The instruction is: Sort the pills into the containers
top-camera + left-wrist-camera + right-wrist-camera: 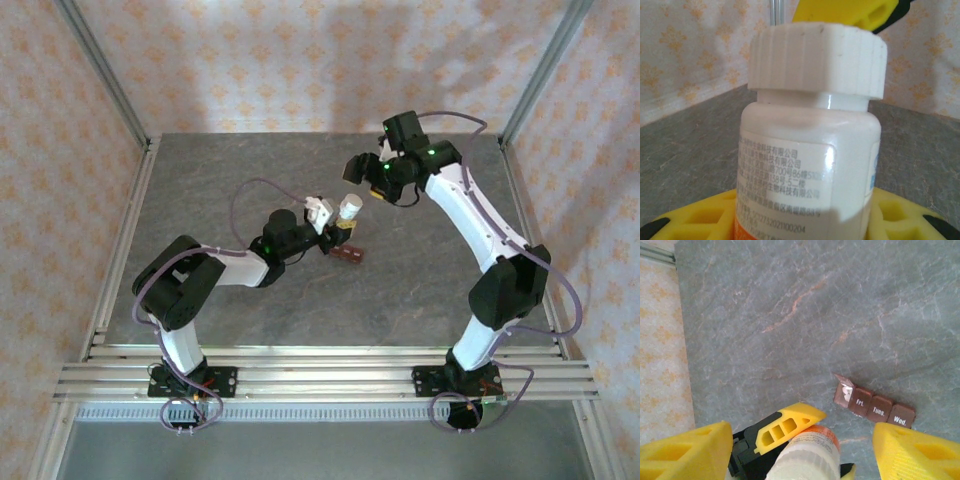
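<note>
Left fingers [700, 220] partly behind bottle [805, 150]

Dark reddish-brown four-compartment plastic strip [874, 406] on grey stone-patterned table [790, 305], one end lid raised, near a white ribbed-cap plastic bottle [806, 460].

1 bottle [350, 208]. 1 strip [874, 407] of 4 compartments: 1 lid open, 3 shut. 2 arms: left arm [185, 285], right arm [470, 215].
</note>
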Controlling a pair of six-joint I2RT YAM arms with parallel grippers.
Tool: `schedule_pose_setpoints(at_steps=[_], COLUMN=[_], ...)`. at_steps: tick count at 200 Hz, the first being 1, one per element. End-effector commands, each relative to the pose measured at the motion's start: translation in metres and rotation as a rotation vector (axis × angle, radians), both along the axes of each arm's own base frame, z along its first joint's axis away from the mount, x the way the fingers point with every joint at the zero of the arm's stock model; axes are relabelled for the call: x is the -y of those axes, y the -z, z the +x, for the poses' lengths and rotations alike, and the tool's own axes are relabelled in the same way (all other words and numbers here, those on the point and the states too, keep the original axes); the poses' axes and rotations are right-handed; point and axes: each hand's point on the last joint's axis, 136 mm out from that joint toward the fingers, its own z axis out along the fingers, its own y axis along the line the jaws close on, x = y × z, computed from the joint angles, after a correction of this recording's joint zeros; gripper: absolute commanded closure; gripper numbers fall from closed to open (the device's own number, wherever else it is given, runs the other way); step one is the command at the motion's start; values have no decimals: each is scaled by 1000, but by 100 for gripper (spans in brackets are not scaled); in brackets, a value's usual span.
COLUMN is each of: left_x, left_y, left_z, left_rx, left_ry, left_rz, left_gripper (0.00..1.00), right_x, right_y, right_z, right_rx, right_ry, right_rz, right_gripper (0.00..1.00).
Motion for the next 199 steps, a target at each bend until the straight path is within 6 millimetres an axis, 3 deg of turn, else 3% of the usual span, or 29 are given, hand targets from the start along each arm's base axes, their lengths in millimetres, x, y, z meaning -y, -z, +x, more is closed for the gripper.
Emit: schedule_pose_setpoints(at_steps=[1,29,87,199], left_x=[-2,-7,-5,2], left_y=[-12,-14,-11,-14], left_z=[-3,-2,-6,-7], left_rx=[18,-18,-72,-102], left_ry=[40,81,155,198], left_rz=[-55,-84,-88,-103], left_gripper=[100,100,100,100], right_x=[5,16,9,-19], right_y=[-16,-21,-10,4], right_z=[3,-4,-41,-48], right_rx=[84,174,187,127], right_ry=[-50,-149,-421,-534], right_rz=[-31,-110,-131,-62], right_gripper=[27,28,29,30])
